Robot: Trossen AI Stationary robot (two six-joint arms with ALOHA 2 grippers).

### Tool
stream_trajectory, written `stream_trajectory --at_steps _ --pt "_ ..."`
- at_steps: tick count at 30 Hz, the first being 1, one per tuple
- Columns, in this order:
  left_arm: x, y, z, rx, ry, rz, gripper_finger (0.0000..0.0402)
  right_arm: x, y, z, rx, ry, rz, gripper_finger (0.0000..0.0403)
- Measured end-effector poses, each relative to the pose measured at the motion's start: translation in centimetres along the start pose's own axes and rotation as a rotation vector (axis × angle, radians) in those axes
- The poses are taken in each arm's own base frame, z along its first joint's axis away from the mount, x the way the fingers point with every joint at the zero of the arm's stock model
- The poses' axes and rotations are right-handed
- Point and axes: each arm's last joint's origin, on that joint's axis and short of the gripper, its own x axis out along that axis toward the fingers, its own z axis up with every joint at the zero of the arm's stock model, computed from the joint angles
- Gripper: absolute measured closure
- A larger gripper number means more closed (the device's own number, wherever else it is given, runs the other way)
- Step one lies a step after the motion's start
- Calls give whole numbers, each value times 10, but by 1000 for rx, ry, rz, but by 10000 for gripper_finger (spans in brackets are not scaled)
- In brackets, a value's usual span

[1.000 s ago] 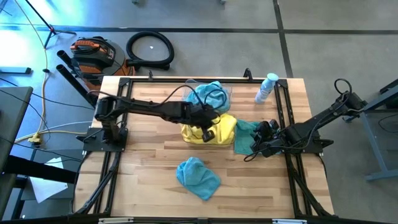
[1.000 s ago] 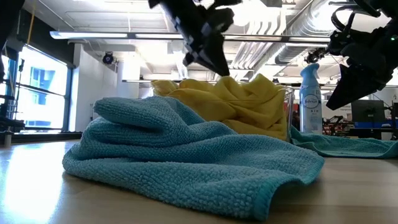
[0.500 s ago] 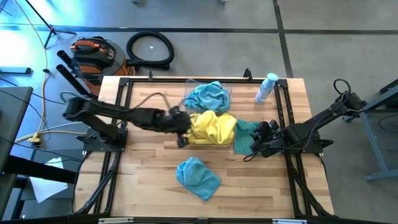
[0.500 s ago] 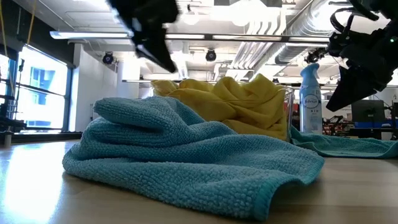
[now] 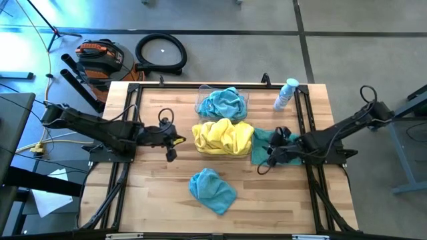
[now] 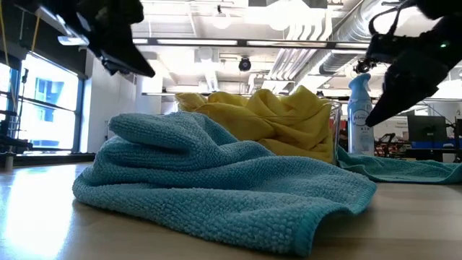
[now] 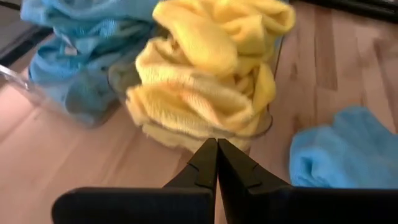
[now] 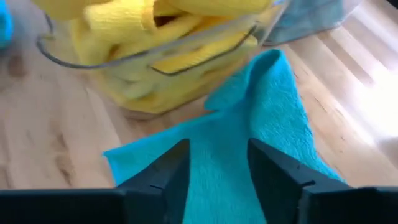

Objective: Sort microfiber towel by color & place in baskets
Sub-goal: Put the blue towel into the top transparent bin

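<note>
Yellow towels [image 5: 224, 136] are heaped in one clear basket [image 7: 268, 119]. Teal towels [image 5: 223, 103] fill the second basket [image 5: 199, 101] just behind it. One loose teal towel [image 5: 212, 190] lies crumpled on the table near the front. Another teal towel [image 5: 261, 144] lies flat to the right of the yellow basket. My left gripper [image 5: 170, 141] is shut and hangs over bare table left of the yellow basket. My right gripper [image 8: 217, 165] is open, its fingers above the flat teal towel [image 8: 249, 130], clear of it in the low view.
A clear spray bottle with a blue cap [image 5: 286, 94] stands at the far right of the table. Black frame rails [image 5: 127, 160] run along the left and right sides. Bare wood [image 5: 153, 180] lies left of the loose teal towel.
My left gripper has drawn back from above the yellow towels toward the table's left edge and now hangs over bare wood. My right gripper has edged a little toward the yellow basket, over the flat teal towel. The towels have stayed put.
</note>
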Motion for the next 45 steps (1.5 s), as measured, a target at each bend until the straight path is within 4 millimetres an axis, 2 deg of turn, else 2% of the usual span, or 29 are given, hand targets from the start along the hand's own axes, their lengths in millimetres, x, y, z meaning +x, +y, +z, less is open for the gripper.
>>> stream_trajectory --at_steps 8,13,18,22,25,27,32,33,37,41,45 --pt "3 4 -15 -32 35 12 401 27 -11 6 -133 130 -45 166" --pt "4 5 -17 -43 44 12 401 47 -18 6 -239 223 -66 140" --pt "4 5 -17 -44 44 12 401 65 -22 2 -294 338 -43 137" --pt "4 4 -17 -50 44 11 401 78 -24 -1 -237 420 -12 147" --pt "3 2 -18 -43 47 3 401 83 -23 -3 -200 455 1 177" --pt "2 1 -19 -38 48 -4 401 83 -22 -3 -193 466 16 217" --pt "1 -2 -20 -25 57 -16 401 70 -27 -7 -166 543 52 369" --pt "1 -2 -20 -24 58 -18 401 65 -28 -8 -160 573 48 385" --pt "1 -3 -21 -24 71 -42 401 37 -38 -1 -117 673 -43 382" --pt "1 -3 -23 -20 104 -82 401 6 -40 24 -73 609 -123 397" --pt "1 -4 -23 -20 109 -89 401 -24 -37 64 67 366 -170 395"
